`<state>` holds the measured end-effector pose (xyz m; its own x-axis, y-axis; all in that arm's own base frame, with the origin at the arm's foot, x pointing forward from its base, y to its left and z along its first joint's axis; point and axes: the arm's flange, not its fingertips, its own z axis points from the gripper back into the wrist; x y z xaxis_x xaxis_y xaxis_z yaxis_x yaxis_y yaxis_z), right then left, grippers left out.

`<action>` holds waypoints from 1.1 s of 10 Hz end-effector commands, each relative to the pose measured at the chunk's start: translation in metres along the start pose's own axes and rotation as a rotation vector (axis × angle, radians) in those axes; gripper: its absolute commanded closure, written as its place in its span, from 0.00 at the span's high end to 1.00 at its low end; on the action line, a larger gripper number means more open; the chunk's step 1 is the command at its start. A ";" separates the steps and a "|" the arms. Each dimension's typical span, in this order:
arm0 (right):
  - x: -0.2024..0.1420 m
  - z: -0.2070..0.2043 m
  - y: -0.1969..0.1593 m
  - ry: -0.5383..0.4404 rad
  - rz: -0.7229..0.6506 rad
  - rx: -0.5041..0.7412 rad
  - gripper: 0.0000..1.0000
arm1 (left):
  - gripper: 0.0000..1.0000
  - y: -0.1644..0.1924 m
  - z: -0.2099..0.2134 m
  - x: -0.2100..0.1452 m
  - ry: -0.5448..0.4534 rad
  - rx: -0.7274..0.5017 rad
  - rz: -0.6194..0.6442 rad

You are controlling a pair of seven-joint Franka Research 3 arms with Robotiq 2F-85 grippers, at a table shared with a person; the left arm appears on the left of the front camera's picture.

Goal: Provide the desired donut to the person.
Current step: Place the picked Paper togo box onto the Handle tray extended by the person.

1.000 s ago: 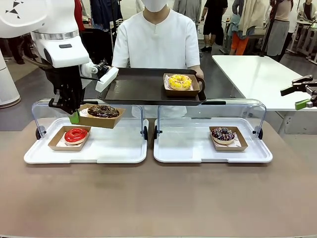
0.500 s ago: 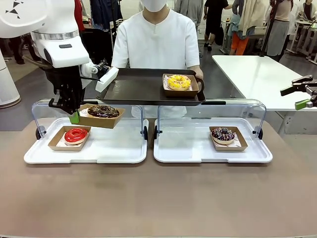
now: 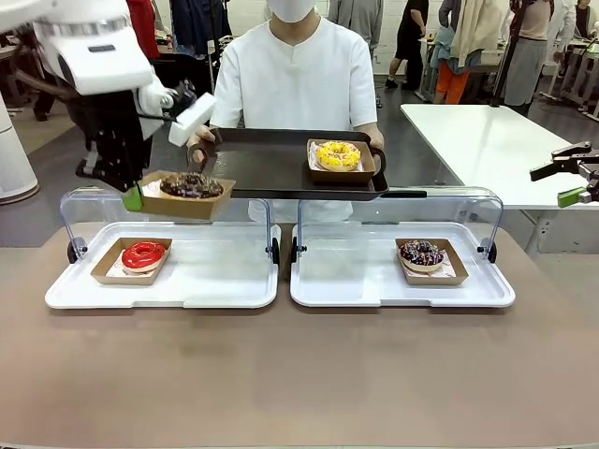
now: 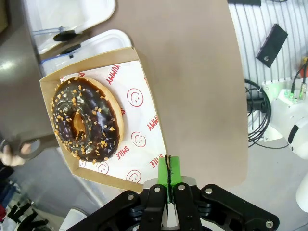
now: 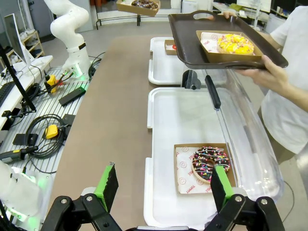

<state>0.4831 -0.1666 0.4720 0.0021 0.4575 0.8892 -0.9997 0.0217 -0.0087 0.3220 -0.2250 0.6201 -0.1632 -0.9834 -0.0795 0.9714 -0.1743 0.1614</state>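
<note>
My left gripper (image 3: 134,197) is shut on the edge of a cardboard box (image 3: 184,204) holding a chocolate donut with nut bits (image 3: 191,186), lifted above the left white tray (image 3: 201,281). In the left wrist view the green pads (image 4: 168,174) pinch the box's (image 4: 147,127) wall, with the chocolate donut (image 4: 85,119) inside on printed paper. The person (image 3: 298,70) in white holds a dark serving tray (image 3: 271,168) with a yellow donut (image 3: 339,154) in a box. My right gripper (image 3: 576,178) hangs open at the far right, its fingers (image 5: 108,185) wide apart to the right of the right tray.
A red donut (image 3: 143,254) sits boxed in the left tray. A sprinkled chocolate donut (image 3: 421,253) sits boxed in the right white tray (image 3: 356,281). Clear lids (image 3: 468,201) stand open behind both trays. A white side table (image 3: 487,140) is at the right.
My left arm has lifted the boxed chocolate donut up, from well above the left tray to about the height of the person's serving tray. The right arm has not moved.
</note>
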 end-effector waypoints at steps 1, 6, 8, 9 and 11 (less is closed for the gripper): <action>0.001 0.000 -0.002 -0.009 -0.005 -0.005 1.00 | 0.01 -0.002 0.023 0.001 0.028 0.055 0.023; 0.001 0.000 -0.002 -0.009 -0.005 -0.005 1.00 | 0.01 -0.007 0.050 0.007 0.046 0.149 0.080; 0.001 0.000 -0.002 -0.009 -0.005 -0.005 1.00 | 0.01 -0.002 0.055 0.000 -0.005 0.118 0.026; 0.001 0.000 -0.002 -0.009 -0.005 -0.005 1.00 | 0.01 -0.002 0.055 0.000 -0.005 0.118 0.026; 0.001 0.000 -0.002 -0.009 -0.005 -0.005 1.00 | 0.01 0.012 0.053 0.003 -0.014 0.101 0.019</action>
<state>0.4831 -0.1666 0.4720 0.0021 0.4576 0.8892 -0.9997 0.0216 -0.0087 0.3144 -0.2293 0.6712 -0.1305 -0.9889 -0.0718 0.9507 -0.1453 0.2738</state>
